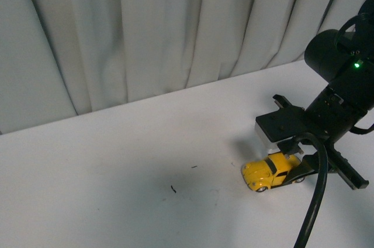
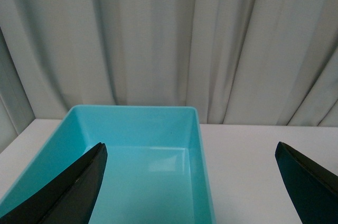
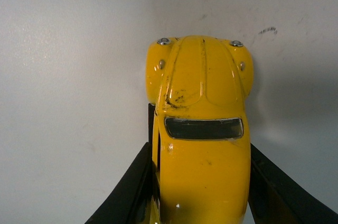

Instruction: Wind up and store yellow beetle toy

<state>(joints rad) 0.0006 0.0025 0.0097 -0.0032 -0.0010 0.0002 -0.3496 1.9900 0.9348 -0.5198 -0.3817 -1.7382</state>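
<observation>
The yellow beetle toy [image 1: 270,173] stands on the white table at the right of the front view, its wheels on or just above the surface, nose pointing left. My right gripper [image 1: 294,163] is shut on its rear half from above. In the right wrist view the toy [image 3: 200,129] fills the middle, bonnet pointing away, with the black fingers [image 3: 134,187] pressed against both sides. My left gripper [image 2: 190,182] does not show in the front view. In its wrist view it is open, nothing between its fingertips, hovering over the near end of a turquoise bin [image 2: 198,145].
The turquoise bin is empty and sits against the grey curtain [image 2: 169,39]. A black cable [image 1: 312,207] hangs from the right arm in front of the toy. Small dark specks [image 1: 173,188] lie on the white table [image 1: 117,189]. The curtain [image 1: 146,26] runs along the table's far edge.
</observation>
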